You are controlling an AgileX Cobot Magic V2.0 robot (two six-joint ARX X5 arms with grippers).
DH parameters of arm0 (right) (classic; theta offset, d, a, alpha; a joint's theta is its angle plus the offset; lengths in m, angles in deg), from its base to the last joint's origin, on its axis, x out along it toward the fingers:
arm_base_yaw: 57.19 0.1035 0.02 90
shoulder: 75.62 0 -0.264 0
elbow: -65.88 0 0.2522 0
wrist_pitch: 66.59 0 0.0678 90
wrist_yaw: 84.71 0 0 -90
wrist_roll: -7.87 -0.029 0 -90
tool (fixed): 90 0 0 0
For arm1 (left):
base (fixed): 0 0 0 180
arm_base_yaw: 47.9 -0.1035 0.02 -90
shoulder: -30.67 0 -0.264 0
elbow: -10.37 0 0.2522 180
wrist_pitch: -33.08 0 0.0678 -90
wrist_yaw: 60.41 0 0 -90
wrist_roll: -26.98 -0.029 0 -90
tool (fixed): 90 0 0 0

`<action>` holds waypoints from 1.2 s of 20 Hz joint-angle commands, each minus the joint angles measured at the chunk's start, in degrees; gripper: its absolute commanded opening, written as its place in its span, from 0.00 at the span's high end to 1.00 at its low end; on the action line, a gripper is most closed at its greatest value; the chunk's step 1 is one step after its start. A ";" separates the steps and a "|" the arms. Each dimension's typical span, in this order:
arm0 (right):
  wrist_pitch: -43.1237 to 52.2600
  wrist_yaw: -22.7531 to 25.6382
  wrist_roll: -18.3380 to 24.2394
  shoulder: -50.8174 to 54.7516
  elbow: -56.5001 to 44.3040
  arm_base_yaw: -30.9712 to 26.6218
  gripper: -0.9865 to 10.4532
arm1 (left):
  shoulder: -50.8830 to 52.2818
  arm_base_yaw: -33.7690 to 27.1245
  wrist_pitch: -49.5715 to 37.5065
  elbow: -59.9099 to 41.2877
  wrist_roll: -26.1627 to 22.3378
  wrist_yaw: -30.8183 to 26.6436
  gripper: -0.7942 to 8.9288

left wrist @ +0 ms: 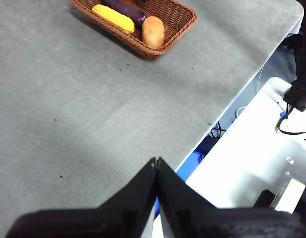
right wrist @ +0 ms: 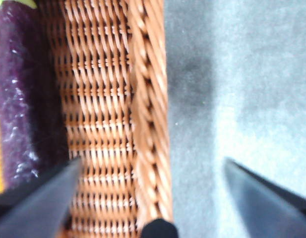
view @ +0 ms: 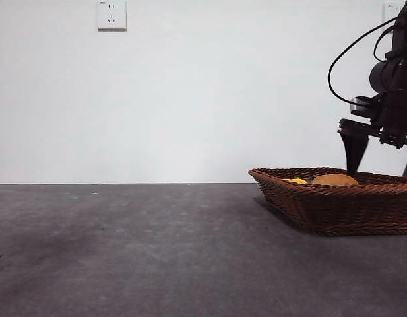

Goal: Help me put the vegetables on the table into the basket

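Only the left wrist view is showing the eggplant, yellow piece and potato all lying in the basket. The right gripper is hanging wide open, empty, over the basket's rim; the left gripper is waiting closed above the table.

Potato, eggplant and chunk lie in basket.
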 commanded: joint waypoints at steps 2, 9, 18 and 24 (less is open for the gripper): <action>0.15 1.31 -0.92 7.23 0.33 0.15 0.50 | 0.15 0.09 -0.17 -0.44 0.39 -0.22 0.92; -4.70 2.10 -1.92 27.45 0.31 0.70 0.87 | 0.11 0.09 -0.20 -0.44 -3.56 -0.22 0.92; -17.42 17.75 -1.01 46.93 0.31 0.70 0.92 | 0.11 0.09 -0.83 -0.44 -10.08 -2.97 0.92; -21.49 18.84 -1.38 57.37 -1.99 0.70 0.92 | 0.09 0.09 -7.72 -0.44 -16.52 -2.56 0.92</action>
